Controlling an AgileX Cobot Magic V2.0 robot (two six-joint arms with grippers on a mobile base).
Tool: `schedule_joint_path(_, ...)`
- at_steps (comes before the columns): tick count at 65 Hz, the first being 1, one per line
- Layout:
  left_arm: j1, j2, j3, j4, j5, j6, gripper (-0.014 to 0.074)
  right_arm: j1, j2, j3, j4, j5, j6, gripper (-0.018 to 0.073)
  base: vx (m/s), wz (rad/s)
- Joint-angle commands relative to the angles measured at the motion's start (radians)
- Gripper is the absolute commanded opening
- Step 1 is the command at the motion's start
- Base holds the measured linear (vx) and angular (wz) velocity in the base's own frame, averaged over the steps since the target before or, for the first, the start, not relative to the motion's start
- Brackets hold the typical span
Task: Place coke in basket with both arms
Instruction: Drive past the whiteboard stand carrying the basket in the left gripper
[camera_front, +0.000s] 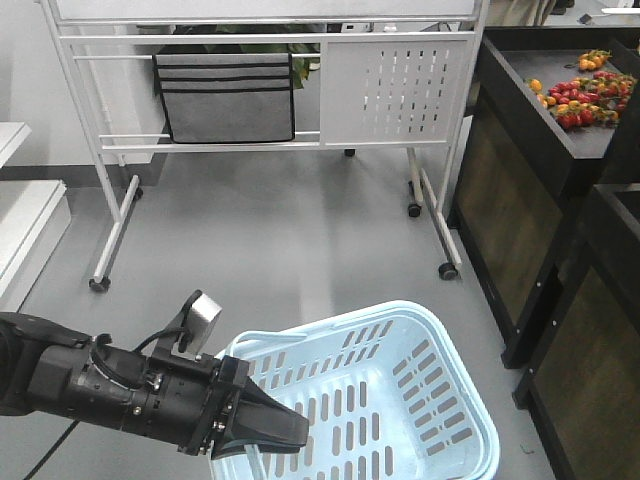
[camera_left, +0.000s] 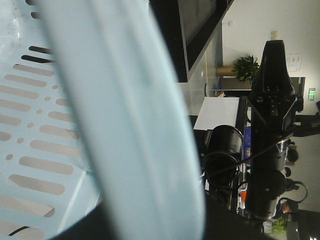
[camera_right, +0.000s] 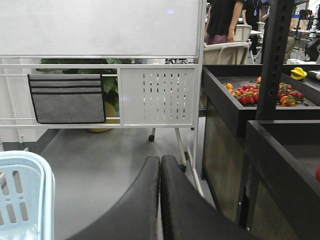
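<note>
Exterior front-facing view puts the basket (camera_front: 440, 400) low at five o'clock, with the left gripper (camera_front: 285, 432) lying over its near rim at seven o'clock. Whether those fingers pinch the rim or merely rest on it I cannot tell. The left wrist view is filled by a blurred blue bar of the basket, which hides them. The right gripper (camera_right: 160, 163) has its fingers pressed together on nothing and points toward the whiteboard stand (camera_front: 270, 80) at twelve o'clock. The coke shows in no view, so I cannot say where it is.

The biggest risk, as I judge it, lies with the basket. If it is carried by that one edge and the hold is shallow, it could tilt or slip when a bottle lands in it. The next risk is the reach. The bottle is out of sight, and a search near the black shelves (camera_front: 520, 200) at two o'clock could knock the produce (camera_front: 585, 95). The smallest risk is the bottle itself, since a slim one released too high may topple or bounce out.

Counted:
- one whiteboard stand
- two black shelves, stepped
- one basket
- two arms: one in the front view, and the right arm (camera_left: 270, 150) at three o'clock in the left wrist view
- one grey pocket organiser (camera_front: 228, 95)
- one heap of produce
- no coke
</note>
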Motion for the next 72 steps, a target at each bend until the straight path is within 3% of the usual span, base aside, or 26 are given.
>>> schedule_joint_path(1,-0.004,-0.047,-0.015,-0.065,0.1,0.01,-0.0006,-0.005,-0.012,0.007,-0.001,-0.074,-0.007,-0.001,0.19,0.07)
schedule_joint_path(72,-0.004,-0.047,-0.015,-0.065,0.1,0.01,-0.0006,-0.005,-0.012,0.007,-0.001,-0.074,-0.007,-0.001,0.2,-0.01)
